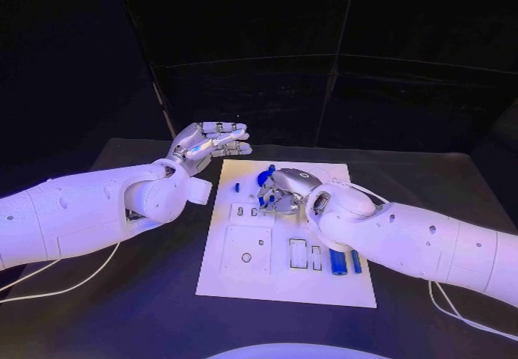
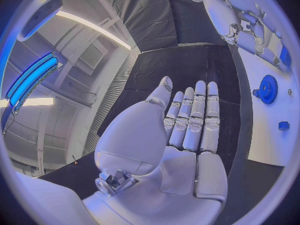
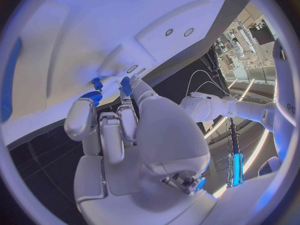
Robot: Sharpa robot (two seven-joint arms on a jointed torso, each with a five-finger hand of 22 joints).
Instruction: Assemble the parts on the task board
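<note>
Two blue parts (image 1: 346, 262) lying on the white task board's (image 1: 243, 280) near right, right hand (image 1: 283, 190) pinching a small blue part (image 3: 126, 85) over the board, left hand (image 1: 210, 142) raised beside it, fingers (image 2: 195, 116) apart, holding nothing

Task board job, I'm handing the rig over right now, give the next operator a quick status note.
Left robot hand: open, raised off the far left corner of the task board, holding nothing.
Right robot hand: over the board's upper middle, fingertips pinching a small blue part.
Blue gear sits on the board near the far end; two blue pins lie at its right edge.
Done: cannot tell. Left: seat the held part, then the pins.
</note>
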